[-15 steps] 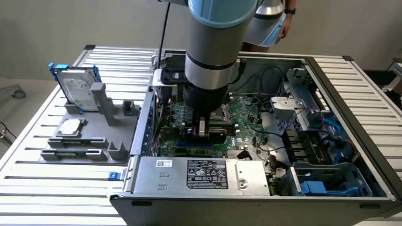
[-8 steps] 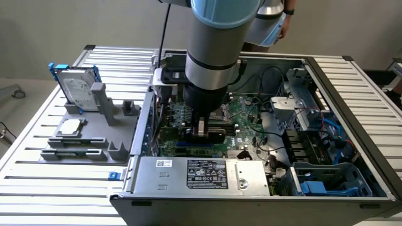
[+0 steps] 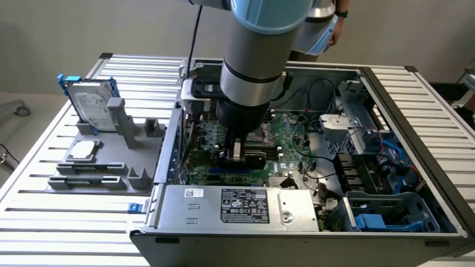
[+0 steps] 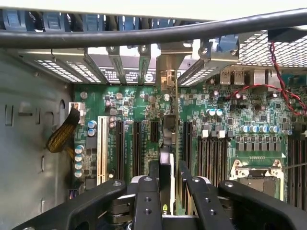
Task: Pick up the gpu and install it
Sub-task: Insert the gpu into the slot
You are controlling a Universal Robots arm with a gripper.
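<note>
Closest to the wrist camera:

- gripper (image 4: 168, 168): one. Its fingers (image 4: 153, 178) are clenched on either side of the gpu (image 4: 167, 132).
- gpu: one, seen edge-on and upright. It runs away from the gripper toward the case's rear wall, among the black expansion slots (image 4: 136, 143) of the motherboard (image 4: 230, 103). Whether its lower edge sits in a slot or just above one cannot be told.
- white slot (image 4: 102, 148): one, beside the black ones and apart from the card.
- silver end bracket (image 4: 166, 79): at the card's far end, close against the row of rear slot covers (image 4: 115, 64).
- black cable (image 4: 144, 34): nearer than the motherboard, crossing above the rear wall.

Handling note (a judgement):
- Seating goes well if the card stays upright and its connector edge lies true along one slot for the whole length.
- The bracket should line up with its own rear opening rather than ride on a neighbouring cover.
- Pressure should be straight down and even at both ends, since a tilt would likely jam one corner.
- The grip should stay firm enough that the thin board cannot twist.
</note>
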